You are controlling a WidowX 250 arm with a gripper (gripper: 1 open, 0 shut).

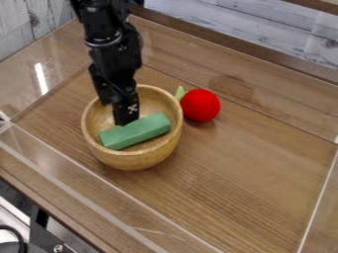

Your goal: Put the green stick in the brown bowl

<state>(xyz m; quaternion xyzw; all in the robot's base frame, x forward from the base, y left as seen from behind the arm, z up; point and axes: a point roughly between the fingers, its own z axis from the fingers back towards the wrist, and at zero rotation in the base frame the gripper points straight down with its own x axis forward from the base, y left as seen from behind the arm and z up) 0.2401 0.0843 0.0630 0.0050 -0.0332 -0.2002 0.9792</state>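
The green stick (pixel 138 131) is a flat mint-green block lying inside the brown bowl (pixel 164 149), a round wooden bowl near the table's left middle. My gripper (pixel 125 109) hangs over the bowl's back left part, its tip right at the stick's back long edge. Its dark fingers point down and stand open with nothing between them.
A red ball with a green leaf (pixel 200 104) rests just right of the bowl. Clear acrylic walls (pixel 27 148) edge the wooden table on the left and front. A planked wall runs along the back.
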